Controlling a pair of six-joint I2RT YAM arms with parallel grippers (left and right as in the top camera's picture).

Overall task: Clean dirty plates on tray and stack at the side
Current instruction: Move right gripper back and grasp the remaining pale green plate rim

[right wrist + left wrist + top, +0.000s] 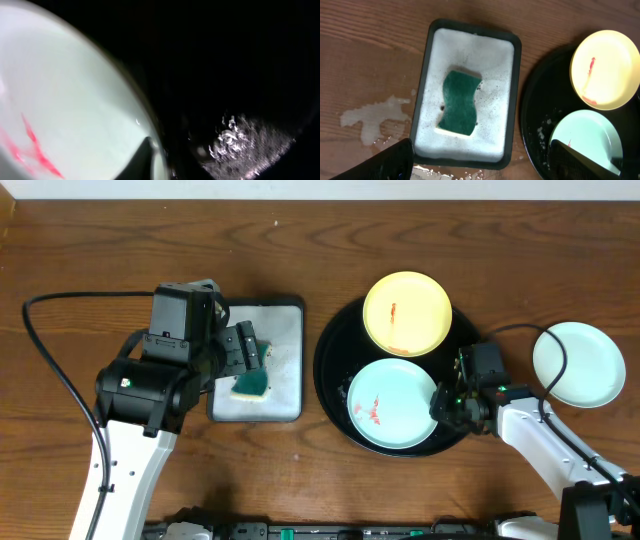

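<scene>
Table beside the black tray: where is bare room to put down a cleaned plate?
Bare wood lies beyond the clean mint plate, and below the sponge tray toward the front edge. The black tray is crowded: yellow plate, smeared mint plate, right pincer.

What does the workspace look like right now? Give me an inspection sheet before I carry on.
Surface: wooden table; water spill left of the sponge tray.
Job's things: yellow plate and smeared mint plate, both with red marks, in the black tray; clean-looking mint plate on the table to its right.
Clutter: green sponge lying in the foamy sponge tray.
Grippers: left gripper open above the sponge tray; right gripper at the smeared mint plate's right edge, grip unclear.
Cables: left cable looping beside the left arm; right cable running over the clean-looking mint plate.
Surroundings: nothing seen.
</scene>
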